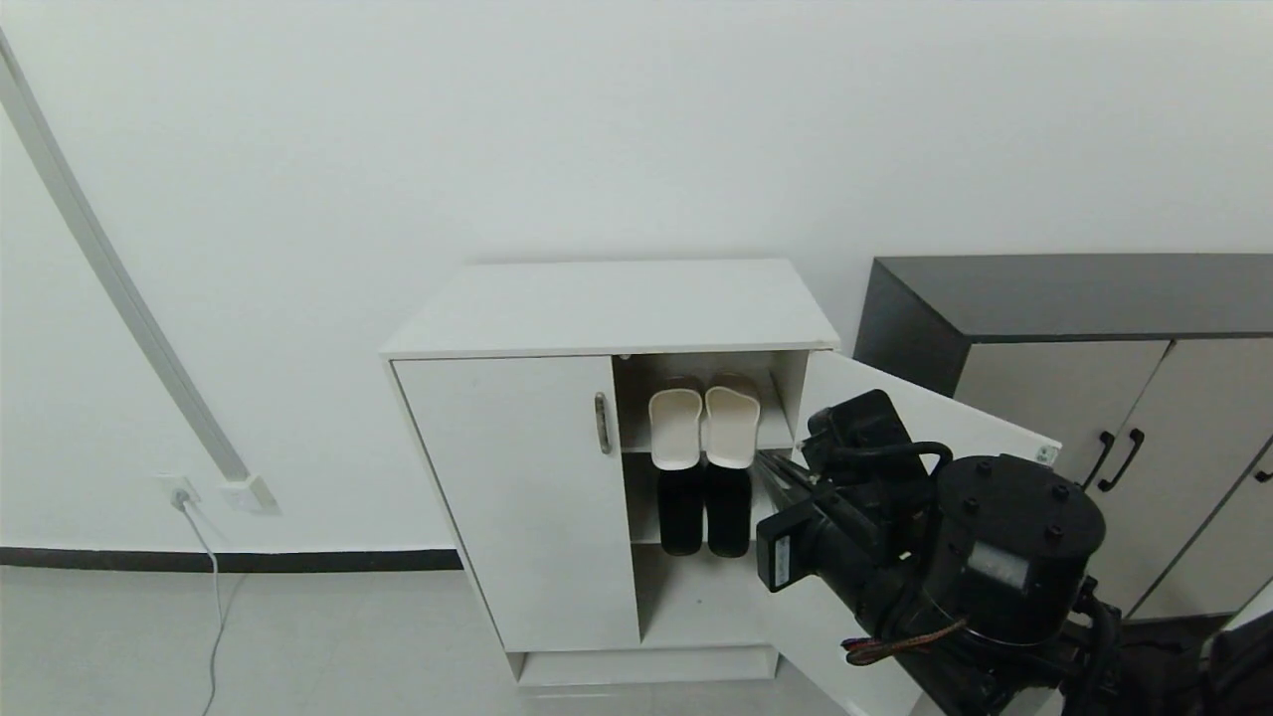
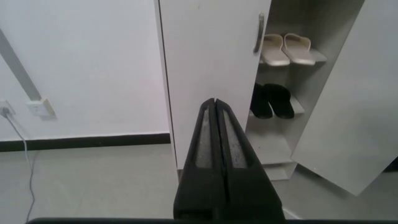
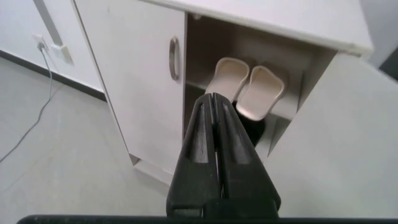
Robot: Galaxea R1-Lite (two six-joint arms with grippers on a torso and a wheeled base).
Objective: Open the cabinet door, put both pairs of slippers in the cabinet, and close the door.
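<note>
Both arms' jaws closed, empty.

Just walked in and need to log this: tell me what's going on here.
Both pairs are in the white cabinet, the beige slippers one level above the black slippers. Its right door stands open. The right tool, shut and empty, is near that door; the left tool is shut and empty too. Closing the door is what's left.
</note>
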